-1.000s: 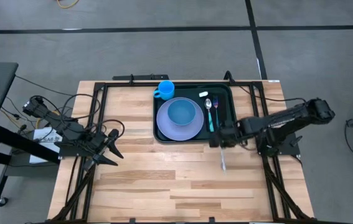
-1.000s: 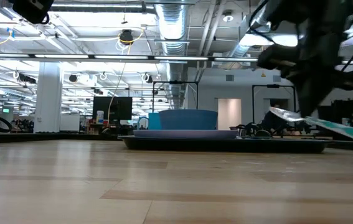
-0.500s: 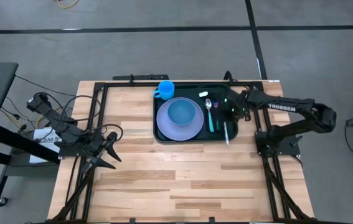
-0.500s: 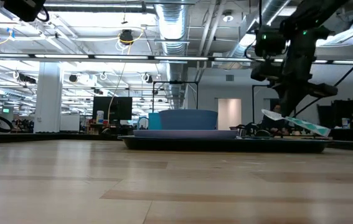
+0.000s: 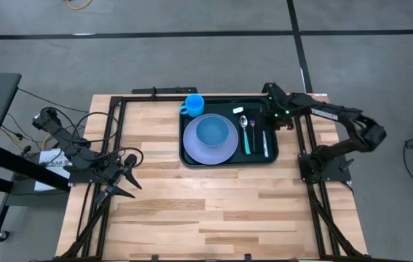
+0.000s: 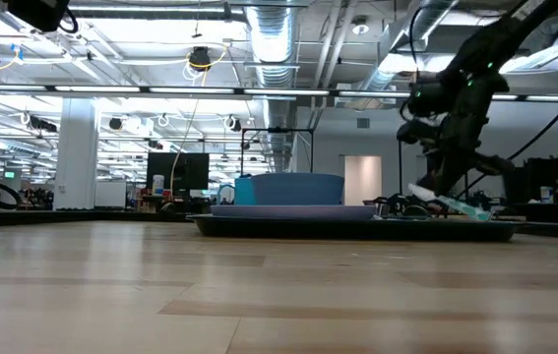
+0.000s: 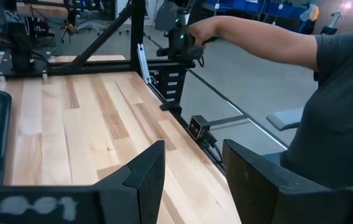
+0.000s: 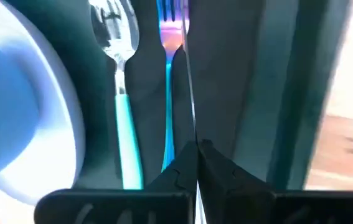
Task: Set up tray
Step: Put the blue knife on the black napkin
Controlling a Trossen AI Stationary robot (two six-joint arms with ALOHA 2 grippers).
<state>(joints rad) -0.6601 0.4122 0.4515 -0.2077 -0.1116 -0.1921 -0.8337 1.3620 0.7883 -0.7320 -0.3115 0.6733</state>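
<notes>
- Large dark green rectangular plastic tray (image 5: 189, 159) with rounded corners and raised rim: upper centre of the high view, on the light wooden slatted table (image 5: 191, 211).
- Round lavender plate (image 5: 224, 151) carrying a blue bowl (image 5: 215, 131): left part of the tray.
- Blue mug (image 5: 192, 105): at the tray's upper left corner.
- Spoon (image 5: 244, 124), teal-handled fork (image 5: 250, 135) and thin metal knife (image 5: 264, 142): side by side in the tray's right part, knife rightmost.
- Right gripper (image 5: 271, 109): over the tray's upper right corner; in the right wrist view its fingers (image 8: 185, 163) are pressed together around the knife's blade (image 8: 190, 99).
- Left gripper (image 5: 127, 177): left of the high view, above the table's left edge, fingers (image 7: 145, 174) spread apart, holding nothing.
- A person's arm (image 7: 257, 40): upper right of the left wrist view.
</notes>
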